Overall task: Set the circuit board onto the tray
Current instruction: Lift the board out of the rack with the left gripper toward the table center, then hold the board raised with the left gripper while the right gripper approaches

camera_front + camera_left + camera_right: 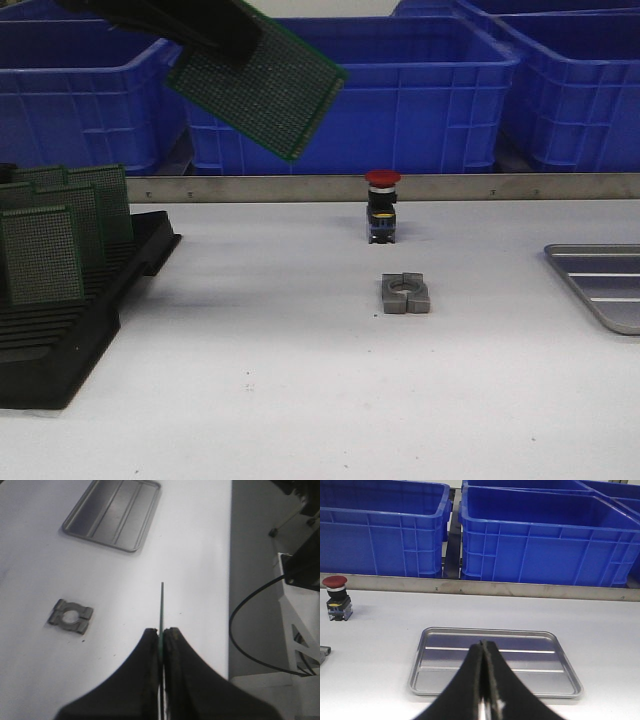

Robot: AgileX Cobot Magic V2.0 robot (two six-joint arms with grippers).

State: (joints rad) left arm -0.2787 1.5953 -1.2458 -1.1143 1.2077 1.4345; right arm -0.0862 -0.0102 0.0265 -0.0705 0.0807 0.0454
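Board (pixel 262 88) — green, perforated, flat — pinched in left pincer (pixel 161 636); right pincer (pixel 482 652) closed, empty.

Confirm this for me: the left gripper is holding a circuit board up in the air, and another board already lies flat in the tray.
Not quite. The left gripper does hold a circuit board in the air, but the tray has no board in it: the right wrist view shows only its bare ribbed floor. The other boards stand upright in the black rack.

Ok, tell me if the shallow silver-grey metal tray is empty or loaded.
Empty. The silver-grey metal tray shows only its bare ribbed floor in the right wrist view; the green perforated circuit board is held in the air by the left gripper.
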